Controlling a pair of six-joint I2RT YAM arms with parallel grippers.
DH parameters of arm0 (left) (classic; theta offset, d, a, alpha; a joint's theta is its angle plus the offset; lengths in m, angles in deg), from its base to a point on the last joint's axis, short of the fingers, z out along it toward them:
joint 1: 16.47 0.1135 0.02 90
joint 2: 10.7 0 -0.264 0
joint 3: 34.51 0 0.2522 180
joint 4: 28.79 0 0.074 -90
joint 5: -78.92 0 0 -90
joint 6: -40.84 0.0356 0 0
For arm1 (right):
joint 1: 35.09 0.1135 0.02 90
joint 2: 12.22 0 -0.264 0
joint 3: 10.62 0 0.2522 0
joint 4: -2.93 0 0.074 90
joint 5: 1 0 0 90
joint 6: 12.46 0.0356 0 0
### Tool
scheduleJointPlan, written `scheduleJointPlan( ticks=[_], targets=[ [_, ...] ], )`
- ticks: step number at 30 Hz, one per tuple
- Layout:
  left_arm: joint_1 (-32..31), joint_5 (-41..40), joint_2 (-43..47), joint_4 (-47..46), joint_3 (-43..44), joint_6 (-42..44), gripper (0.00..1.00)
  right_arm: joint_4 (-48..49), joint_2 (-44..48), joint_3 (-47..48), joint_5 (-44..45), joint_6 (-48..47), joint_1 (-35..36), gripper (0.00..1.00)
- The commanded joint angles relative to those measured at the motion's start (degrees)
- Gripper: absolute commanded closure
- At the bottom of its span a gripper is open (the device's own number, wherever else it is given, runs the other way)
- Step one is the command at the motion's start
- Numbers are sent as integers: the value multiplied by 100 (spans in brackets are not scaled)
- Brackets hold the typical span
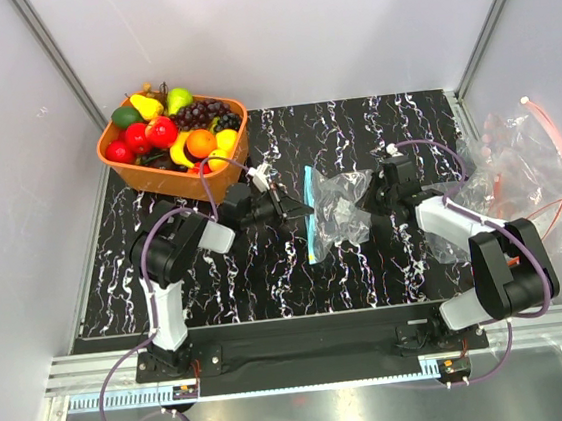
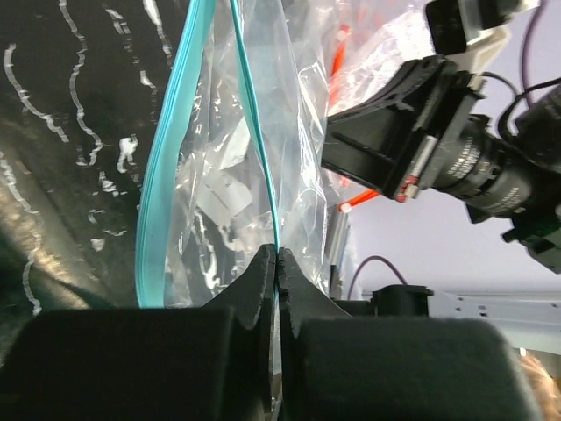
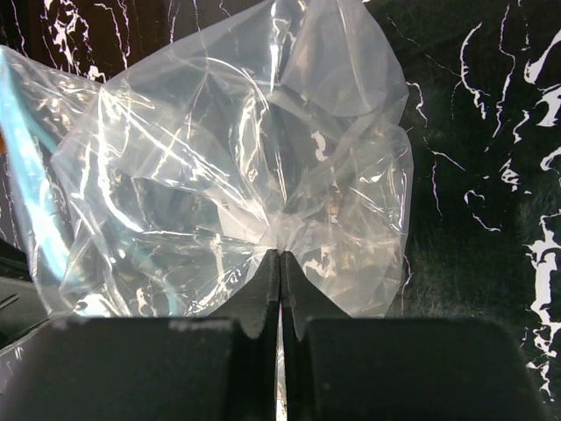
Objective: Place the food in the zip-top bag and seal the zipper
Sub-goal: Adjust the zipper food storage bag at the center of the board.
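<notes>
Black jaws of the left gripper (image 2: 277,263) were clamped on one lip of the light blue zipper (image 2: 160,202), the two lips standing apart. The right gripper (image 3: 280,263) pinched the crumpled clear film of the zip-top bag (image 3: 228,175) at its opposite end. The bag was between both arms at the middle of the marbled table (image 1: 266,262), and the food (image 1: 161,133) sat in the orange basket (image 1: 220,182) at the back left, well apart.

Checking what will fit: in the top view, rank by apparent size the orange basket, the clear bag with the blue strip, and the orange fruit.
1. Orange basket, clearly largest.
2. Zip-top bag, crumpled, so it may look smaller than it is.
3. Orange fruit, far smallest.
</notes>
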Motion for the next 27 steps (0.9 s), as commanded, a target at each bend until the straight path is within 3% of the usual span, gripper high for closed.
scheduleJointPlan(
  ticks=[1,12,20,23,25,27],
  targets=[
    [57,175,-27,-635,68,-342,100,57,-3,50,133,-85,-90,100],
    [401,703,307,-1338,-389,-861,100,-435,129,76,573,-155,-433,100],
    [374,799,676,-1058,-355,-791,100,-602,383,121,477,-217,-450,99],
    [286,791,808,-760,-240,-642,100,-716,663,173,371,-313,-450,82],
    [199,765,896,-575,-161,-545,100,-952,805,313,319,-445,-442,65],
    [155,694,958,-258,-56,-361,100,-1111,1051,410,222,-585,-450,62]
  ],
)
